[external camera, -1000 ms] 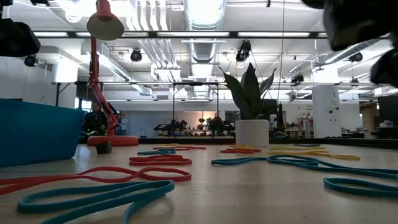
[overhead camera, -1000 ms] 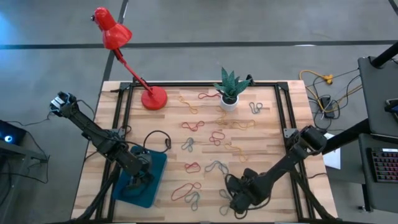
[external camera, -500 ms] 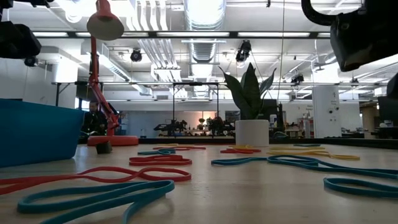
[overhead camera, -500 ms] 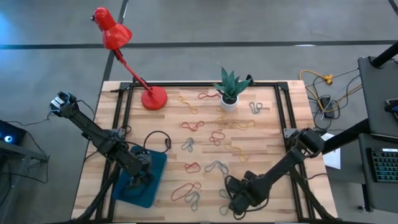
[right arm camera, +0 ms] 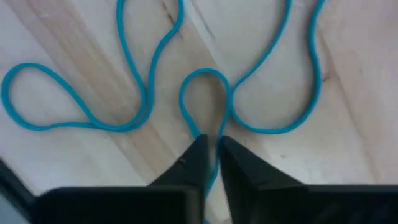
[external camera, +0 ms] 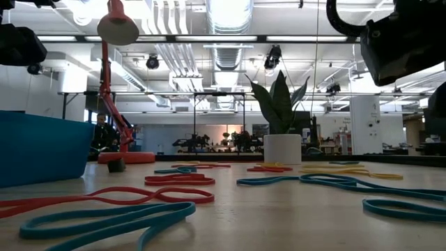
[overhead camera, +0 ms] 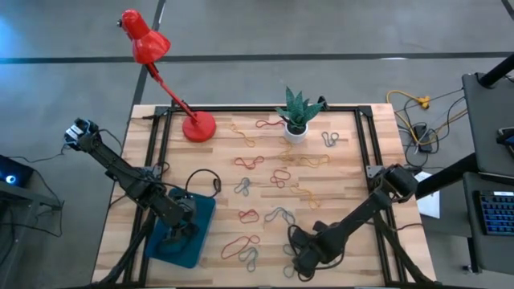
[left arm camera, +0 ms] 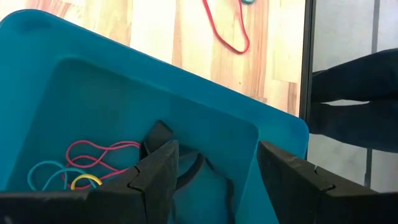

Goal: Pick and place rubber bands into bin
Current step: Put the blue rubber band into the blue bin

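Several rubber bands [overhead camera: 261, 163] in red, yellow and teal lie scattered on the wooden table. My right gripper [overhead camera: 299, 258] points down near the table's front edge, shut on a teal band [right arm camera: 143, 93] that lies flat in loops on the wood. The teal bin [overhead camera: 205, 213] stands at the front left. My left gripper [left arm camera: 214, 180] hangs open above it, touching nothing. Red, teal and yellow bands [left arm camera: 93, 162] lie on the bin's floor. My right gripper pinches one strand of the teal band [right arm camera: 216, 138] between its two fingertips [right arm camera: 198, 155], where a small loop narrows. The fingers come from above, pointing down. The rest of the band lies slack on the table.
A red desk lamp [overhead camera: 197, 126] stands at the back left and a white plant pot [overhead camera: 295, 131] at the back middle. A black cable [overhead camera: 205, 181] curls beside the bin. A black frame [overhead camera: 257, 108] borders the table's far edge and sides.
My right hand has turned a little and lowered slightly over the teal band near the front edge. The bands in view lie where they were.
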Motion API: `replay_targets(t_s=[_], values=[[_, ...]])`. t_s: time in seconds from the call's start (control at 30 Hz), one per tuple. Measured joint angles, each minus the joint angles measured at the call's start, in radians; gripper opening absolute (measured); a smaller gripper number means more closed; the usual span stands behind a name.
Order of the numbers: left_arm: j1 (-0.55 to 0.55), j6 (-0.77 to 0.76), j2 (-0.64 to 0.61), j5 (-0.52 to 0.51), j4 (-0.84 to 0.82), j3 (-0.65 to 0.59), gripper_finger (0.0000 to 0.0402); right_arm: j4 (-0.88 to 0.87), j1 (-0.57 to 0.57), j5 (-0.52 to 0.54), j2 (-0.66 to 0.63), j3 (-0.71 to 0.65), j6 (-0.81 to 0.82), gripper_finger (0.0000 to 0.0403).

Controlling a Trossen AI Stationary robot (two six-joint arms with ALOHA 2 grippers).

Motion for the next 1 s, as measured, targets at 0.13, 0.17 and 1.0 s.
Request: replay_targets(t_s=[0.13,0.17,1.0], values=[[0.0,0.0,0.0,0.0,0.0,0.0,0.0203,0.048,-0.013,-0.051,-0.004,-0.002,-0.007,0.0009],[0.0,0.0,0.0,0.0,0.0,0.0,0.0203,0.068,-0.017,-0.058,-0.006,0.001,-0.007,0.0008],[0.007,0.044,-0.002,-0.446,0.071,0.042,0.0203,0.479,-0.461,0.115,-0.233,0.139,-0.484,0.0008]])
